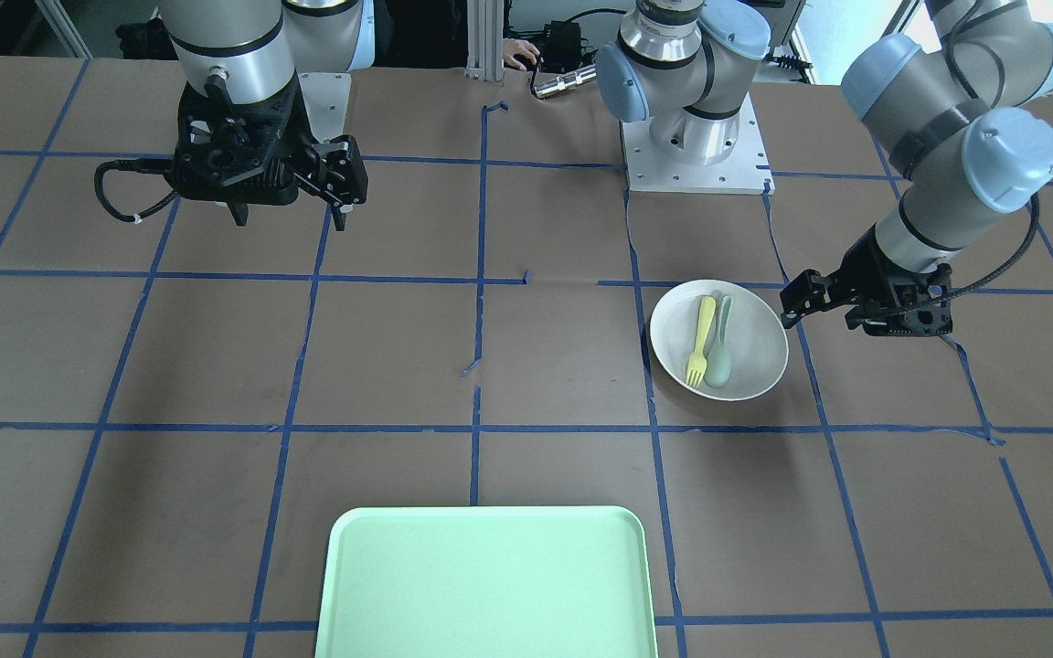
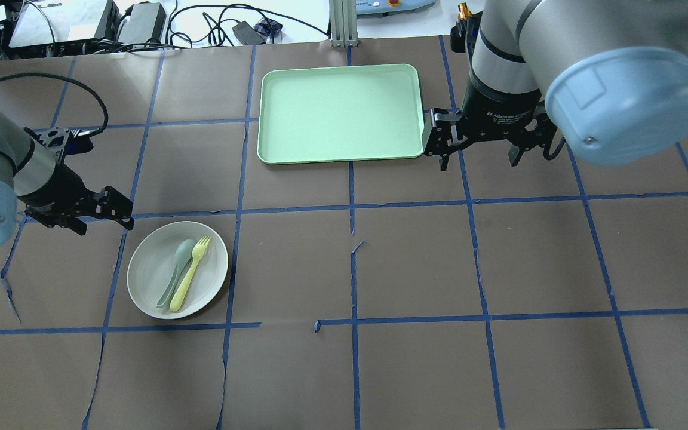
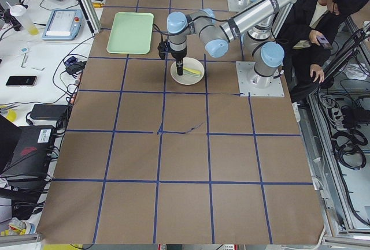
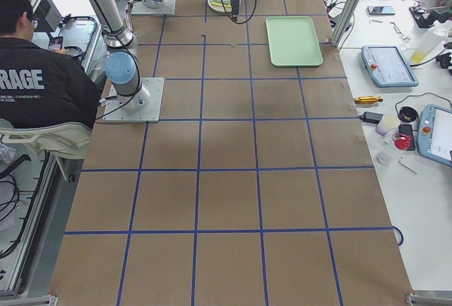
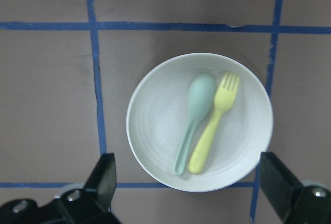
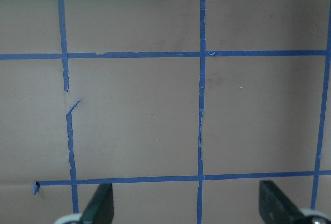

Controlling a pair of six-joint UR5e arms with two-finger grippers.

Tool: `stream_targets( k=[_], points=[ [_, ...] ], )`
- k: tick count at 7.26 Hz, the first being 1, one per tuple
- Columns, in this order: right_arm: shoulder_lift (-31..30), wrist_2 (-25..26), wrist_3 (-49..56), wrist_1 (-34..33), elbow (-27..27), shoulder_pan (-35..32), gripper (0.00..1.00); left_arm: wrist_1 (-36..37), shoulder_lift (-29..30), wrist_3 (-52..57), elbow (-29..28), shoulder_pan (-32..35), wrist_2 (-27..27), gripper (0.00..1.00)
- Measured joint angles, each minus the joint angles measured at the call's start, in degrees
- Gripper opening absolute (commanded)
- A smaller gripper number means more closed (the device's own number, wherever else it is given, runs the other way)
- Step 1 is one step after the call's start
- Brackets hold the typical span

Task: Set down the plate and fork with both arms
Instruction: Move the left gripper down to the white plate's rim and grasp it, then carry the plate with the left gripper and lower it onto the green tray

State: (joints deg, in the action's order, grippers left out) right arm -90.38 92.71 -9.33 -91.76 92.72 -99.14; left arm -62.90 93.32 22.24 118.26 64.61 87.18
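Plate (image 5: 155, 125) lies flat on the brown table (image 2: 415, 269), ahead of the left gripper (image 2: 104, 227). In the left wrist view its round outline sits between the lines of the two fingers (image 5: 106, 177), and its near rim reaches about level with the fingertips. The left fingers stand spread wide, though narrower than the plate, and hold nothing. Neither finger touches the rim in that view. In the overhead view one fingertip is just beside the plate's edge, but whether it is raised above the plate cannot be told.

Fork (image 5: 213, 125) lies inside the plate, with its tines pointing away from the left fingers and its handle end toward them. A grey-green spoon (image 5: 195, 110) lies close alongside it in the same direction, with its bowl away from the fingers. Both utensils fall in the gap between the two fingers, and neither is gripped.

Right gripper (image 2: 478, 165) hangs over bare table, well apart from the plate and fork. Its fingers (image 6: 101, 206) are spread wide and hold nothing. A mint-green tray (image 2: 341, 113) lies ahead of these fingers. Only its edge shows at the top of the right wrist view. In the overhead view one finger is just beside the tray's corner.
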Motion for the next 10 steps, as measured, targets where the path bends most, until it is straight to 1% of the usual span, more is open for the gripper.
stream_targets(
  k=[1, 3, 4, 5, 8, 9, 10],
  points=[
    [0.02, 0.01, 0.01, -0.01, 0.0, 0.0, 1.0, 3.46, 1.6, 0.75, 2.69, -0.83, -0.18, 0.78],
    [0.03, -0.01, -0.01, -0.07, 0.0, 0.0, 1.0, 9.58, 4.87, 1.84, 6.51, -1.23, 0.29, 0.61],
    [0.03, -0.02, -0.04, -0.08, 0.0, 0.0, 1.0, 12.31, 6.02, 2.14, 7.85, -1.24, 0.53, 0.29],
    [0.03, -0.03, -0.07, -0.06, 0.03, 0.0, 1.0, 13.78, 6.75, 2.31, 8.5, -1.25, 0.76, 0.0],
    [0.03, -0.03, -0.07, -0.07, 0.02, 0.0, 1.0, 14.63, 7.2, 2.49, 8.57, -1.18, 1.85, 0.0],
    [0.03, -0.01, -0.08, -0.1, -0.02, 0.0, 1.0, 14.48, 7.19, 2.41, 7.97, -1.17, 2.09, 0.0],
    [0.03, 0.0, -0.07, -0.14, -0.03, 0.0, 1.0, 13.22, 7.16, 2.22, 6.04, -1.05, 1.8, 0.0]
  ],
)
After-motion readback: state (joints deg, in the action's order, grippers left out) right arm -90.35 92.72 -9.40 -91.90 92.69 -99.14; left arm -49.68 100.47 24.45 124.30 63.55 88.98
